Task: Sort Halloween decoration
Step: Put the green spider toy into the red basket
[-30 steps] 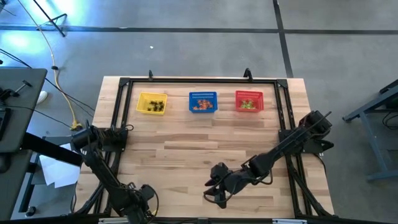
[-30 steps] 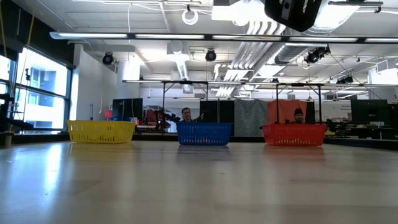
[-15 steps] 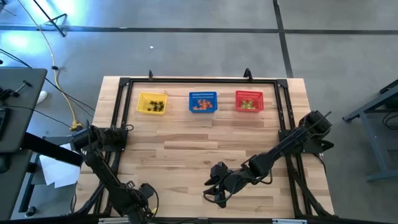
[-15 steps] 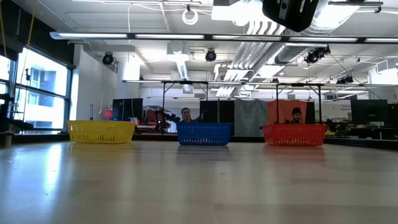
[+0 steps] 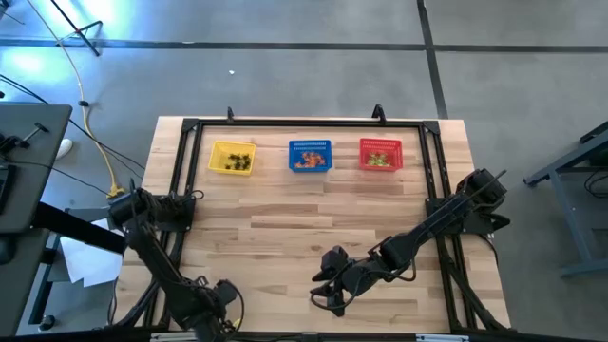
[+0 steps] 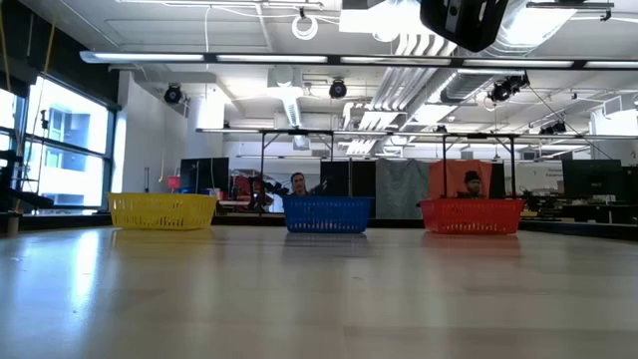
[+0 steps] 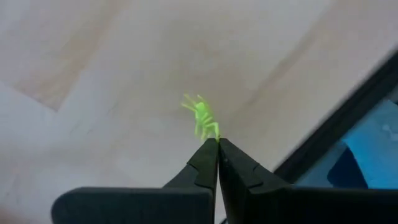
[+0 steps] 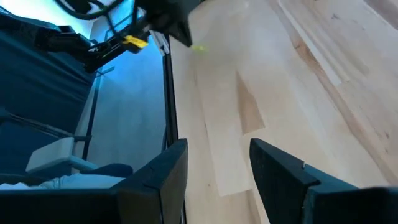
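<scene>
Near the table's front left corner my left gripper point(image 5: 220, 296) point(image 7: 217, 142) points down, shut on one light green spider-like Halloween decoration point(image 7: 202, 118), which also shows in the right wrist view point(image 8: 198, 47). My right gripper point(image 5: 328, 285) point(image 8: 217, 155) hovers open over the front middle of the table with nothing between its fingers. Along the far side stand a yellow basket point(image 5: 232, 158) with black trinkets, a blue basket point(image 5: 310, 155) with orange ones and a red basket point(image 5: 381, 154) with green ones. My left gripper pinches the green trinket by one end point(image 7: 213, 132) between its two fingertips, coming from above and pointing down. The rest of the trinket sticks out past the fingertips. Whether it is clear of the table I cannot tell.
A black metal frame point(image 5: 180, 190) runs around the table's edges, and one of its bars point(image 7: 336, 124) passes close beside my left gripper. Bare wood lies between the grippers and the baskets point(image 6: 327, 213). People sit in the room behind the table.
</scene>
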`<state>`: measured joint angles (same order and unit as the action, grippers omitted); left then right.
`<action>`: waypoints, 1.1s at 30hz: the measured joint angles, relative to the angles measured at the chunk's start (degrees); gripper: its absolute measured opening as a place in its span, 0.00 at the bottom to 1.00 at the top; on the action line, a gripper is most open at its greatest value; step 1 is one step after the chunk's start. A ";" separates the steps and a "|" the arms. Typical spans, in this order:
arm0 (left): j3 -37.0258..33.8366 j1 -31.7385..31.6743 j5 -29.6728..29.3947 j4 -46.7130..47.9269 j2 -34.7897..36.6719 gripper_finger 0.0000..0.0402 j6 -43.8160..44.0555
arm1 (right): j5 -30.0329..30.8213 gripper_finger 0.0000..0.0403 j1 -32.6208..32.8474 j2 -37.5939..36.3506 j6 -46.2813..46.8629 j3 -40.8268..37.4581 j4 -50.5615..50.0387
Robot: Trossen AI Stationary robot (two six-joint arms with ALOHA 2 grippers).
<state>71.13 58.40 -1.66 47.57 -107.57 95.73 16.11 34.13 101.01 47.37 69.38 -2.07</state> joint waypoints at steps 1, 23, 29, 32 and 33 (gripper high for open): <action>0.69 -0.04 -0.56 0.31 0.09 0.00 -0.84 | 0.18 0.42 -0.03 0.00 -0.06 0.00 -0.02; 14.49 -10.07 -27.29 7.40 9.16 0.00 -35.12 | 5.15 0.42 -4.97 0.04 -15.25 0.02 6.26; 14.49 -14.21 -27.46 7.55 9.27 0.00 -42.99 | 5.17 0.42 -6.19 0.15 -20.72 0.09 13.62; 14.49 -15.64 -27.53 7.52 9.27 0.00 -45.71 | 5.18 0.42 -6.84 0.17 -20.87 0.09 13.94; 14.49 -16.12 -27.53 7.52 9.27 0.00 -46.54 | 5.19 0.42 -6.98 0.17 -20.87 0.09 13.87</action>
<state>85.62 42.28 -29.19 55.09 -98.30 49.19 21.29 27.15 101.19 26.50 69.47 11.81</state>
